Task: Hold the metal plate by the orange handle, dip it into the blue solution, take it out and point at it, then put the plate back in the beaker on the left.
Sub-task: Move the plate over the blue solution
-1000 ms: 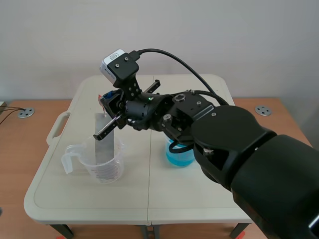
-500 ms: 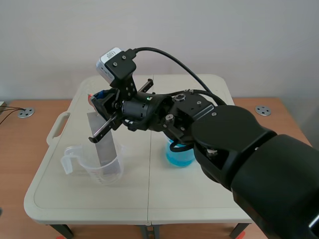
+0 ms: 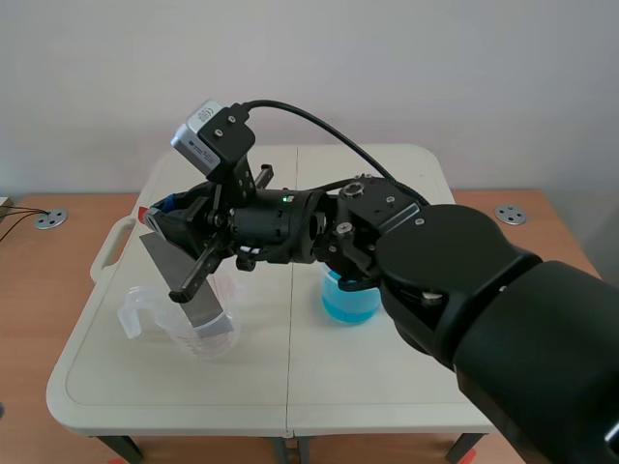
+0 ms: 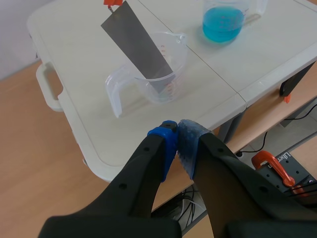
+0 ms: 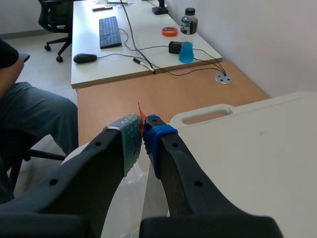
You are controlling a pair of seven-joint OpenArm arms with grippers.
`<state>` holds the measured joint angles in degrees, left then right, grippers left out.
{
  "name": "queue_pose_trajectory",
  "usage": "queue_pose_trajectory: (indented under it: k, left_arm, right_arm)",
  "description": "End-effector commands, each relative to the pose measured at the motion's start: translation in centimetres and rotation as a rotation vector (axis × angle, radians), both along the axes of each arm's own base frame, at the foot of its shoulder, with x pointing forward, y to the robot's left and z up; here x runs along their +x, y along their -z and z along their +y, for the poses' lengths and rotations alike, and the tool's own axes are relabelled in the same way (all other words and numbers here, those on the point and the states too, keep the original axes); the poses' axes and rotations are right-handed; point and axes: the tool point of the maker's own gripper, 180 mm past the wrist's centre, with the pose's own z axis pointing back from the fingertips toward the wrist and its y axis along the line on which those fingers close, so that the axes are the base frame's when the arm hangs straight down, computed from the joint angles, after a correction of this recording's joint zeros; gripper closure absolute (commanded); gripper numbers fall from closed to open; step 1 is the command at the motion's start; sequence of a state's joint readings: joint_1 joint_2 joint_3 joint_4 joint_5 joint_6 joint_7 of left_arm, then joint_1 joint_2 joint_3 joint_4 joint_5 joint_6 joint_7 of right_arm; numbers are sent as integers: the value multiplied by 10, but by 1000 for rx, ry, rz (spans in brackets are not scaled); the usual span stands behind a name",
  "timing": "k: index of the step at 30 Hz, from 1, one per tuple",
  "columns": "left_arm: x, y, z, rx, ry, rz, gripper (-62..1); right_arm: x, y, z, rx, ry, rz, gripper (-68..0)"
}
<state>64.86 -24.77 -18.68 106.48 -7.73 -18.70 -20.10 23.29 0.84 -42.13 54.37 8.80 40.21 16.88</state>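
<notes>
plate [image 3: 182, 278] tilt has grown over the last second: near upright then, now leaning hard toward the left side of the table [image 3: 290, 387], lower end inside the clear beaker [image 3: 219, 338] on the left. right gripper [image 5: 142, 133] has swung left with it, pads clamped on the orange handle [image 5: 140, 115]. left gripper [image 4: 178, 141] is closed on nothing, hanging off the near table edge. blue solution [image 3: 346, 302] stands well apart to the right. reads as drawing the plate out of the beaker, lifting it clear likely next. risk: that lean could tip the light beaker.
</notes>
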Motion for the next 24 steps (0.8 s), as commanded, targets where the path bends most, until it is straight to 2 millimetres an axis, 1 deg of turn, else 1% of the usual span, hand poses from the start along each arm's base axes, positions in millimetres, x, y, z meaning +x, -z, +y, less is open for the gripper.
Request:
queue_pose_trajectory:
  k: [1, 11, 24]
  left_arm:
    - [3, -7, -1, -19, -2, -27, -36]
    - [3, -6, -1, -18, -2, -26, -36]
    - [3, -6, -1, -18, -2, -26, -36]
  right_arm:
    - [2, -15, -3, 31, -26, -32, -11]
    - [1, -44, -22, 100, -41, -124, -11]
    - [-25, -81, -22, 137, -92, -241, -11]
